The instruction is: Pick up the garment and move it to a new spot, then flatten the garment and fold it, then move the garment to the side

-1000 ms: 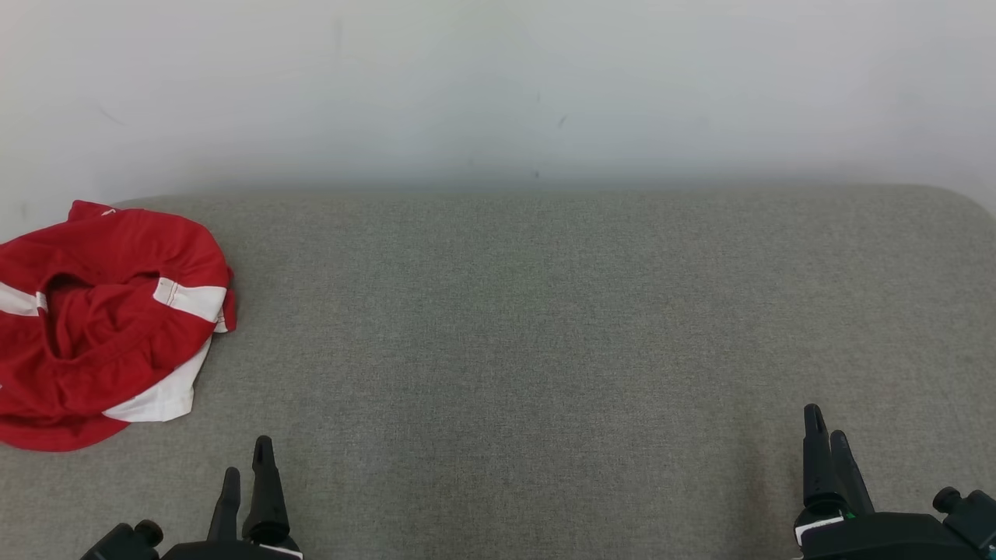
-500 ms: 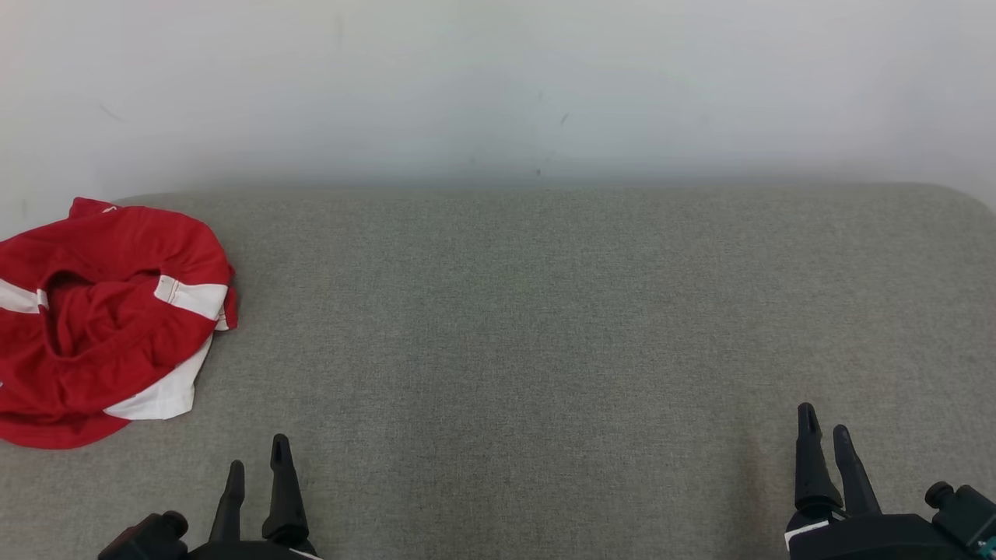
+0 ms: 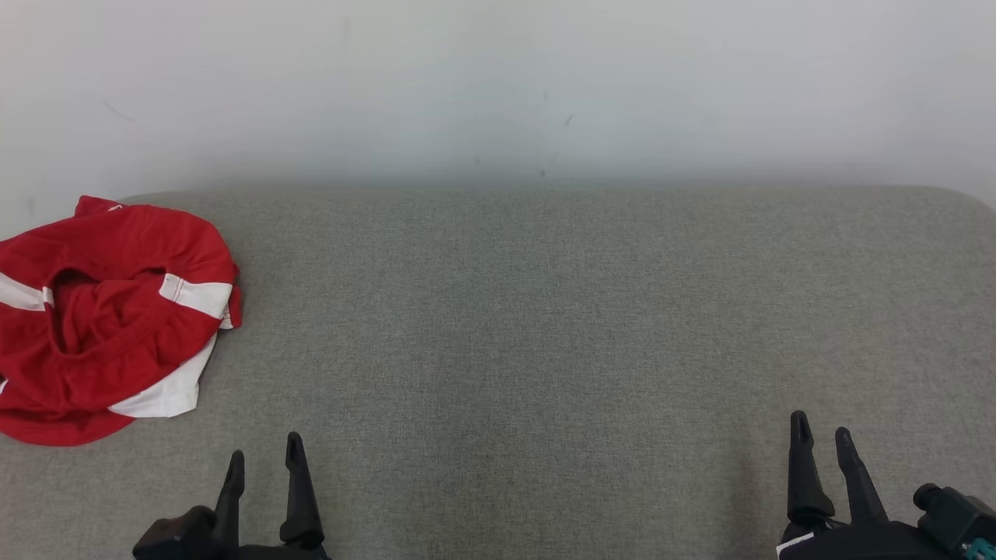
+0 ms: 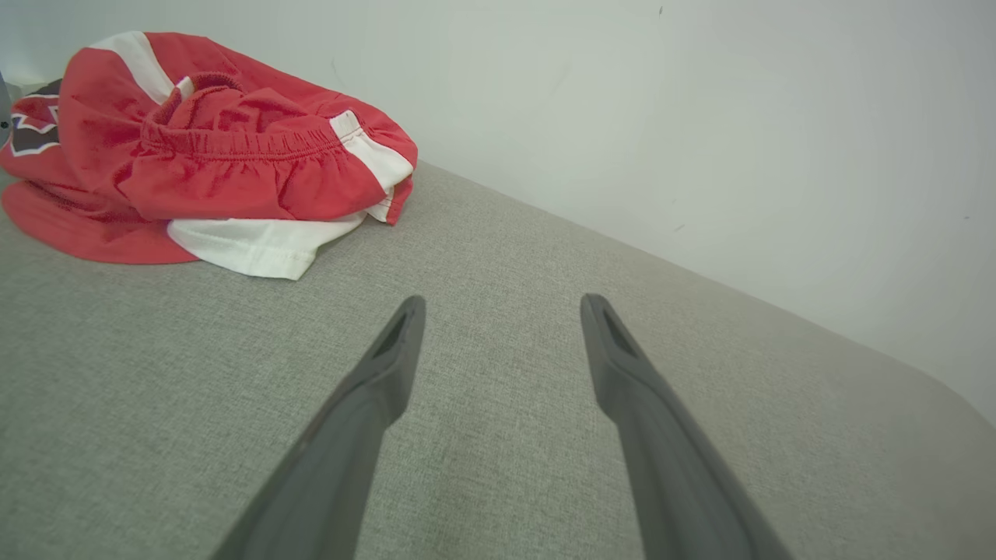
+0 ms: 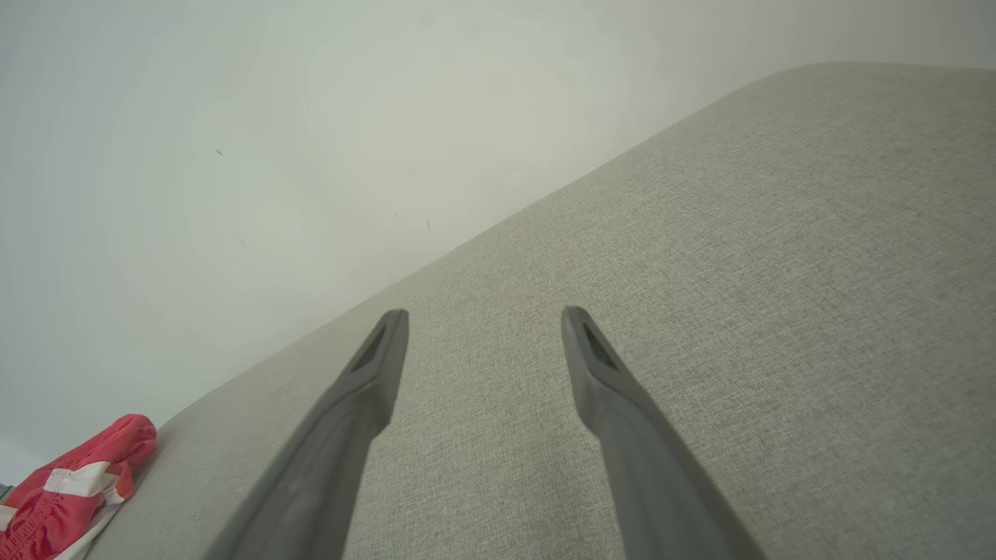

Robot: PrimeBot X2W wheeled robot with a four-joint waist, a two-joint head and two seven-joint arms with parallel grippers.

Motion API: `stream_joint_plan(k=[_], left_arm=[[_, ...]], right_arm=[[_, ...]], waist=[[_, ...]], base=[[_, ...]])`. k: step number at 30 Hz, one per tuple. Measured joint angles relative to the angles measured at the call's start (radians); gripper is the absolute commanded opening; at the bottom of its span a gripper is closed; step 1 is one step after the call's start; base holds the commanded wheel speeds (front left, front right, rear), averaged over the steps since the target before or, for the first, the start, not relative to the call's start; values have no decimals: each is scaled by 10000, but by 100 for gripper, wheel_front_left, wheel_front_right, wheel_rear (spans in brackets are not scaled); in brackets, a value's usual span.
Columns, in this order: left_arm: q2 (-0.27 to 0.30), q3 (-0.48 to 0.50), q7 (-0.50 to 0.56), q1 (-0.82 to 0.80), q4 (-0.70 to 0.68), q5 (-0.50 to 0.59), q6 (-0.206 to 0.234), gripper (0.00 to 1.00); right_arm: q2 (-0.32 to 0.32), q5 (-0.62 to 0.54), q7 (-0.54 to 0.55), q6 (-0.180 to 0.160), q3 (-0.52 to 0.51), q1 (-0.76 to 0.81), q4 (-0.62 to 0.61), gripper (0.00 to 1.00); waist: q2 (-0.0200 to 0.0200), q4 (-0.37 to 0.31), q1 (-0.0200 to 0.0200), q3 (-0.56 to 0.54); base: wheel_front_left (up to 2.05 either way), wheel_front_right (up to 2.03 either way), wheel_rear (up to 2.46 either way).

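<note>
Where the grey fabric surface [image 3: 529,327] reaches its far left end, the red-and-white garment [image 3: 109,319] lies crumpled in a heap. Its elastic waistband is bunched on top and a white panel sticks out at the near edge. The left gripper [image 3: 264,447] is low in the head view, near the garment but not touching it, fingers spread apart with nothing between them. The right gripper [image 3: 821,424] is at lower right, well apart from the garment, fingers also spread and holding nothing. A pale wall [image 3: 498,78] runs behind the surface.
</note>
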Motion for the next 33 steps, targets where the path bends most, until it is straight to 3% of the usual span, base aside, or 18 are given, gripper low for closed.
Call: stream_joint_plan(k=[11,33], left_arm=[[4,-194,-219,58,-52,1616,157,100],[12,-326,-621,114,186,2752,146,100]], right_arm=[[-4,-1043,-228,0,-23,20,290,100],[-17,-2483,-625,0,23,21,685,100]], waist=[[1,31,0,9],[0,117,0,-2]], base=[[0,0,0],[0,0,0]])
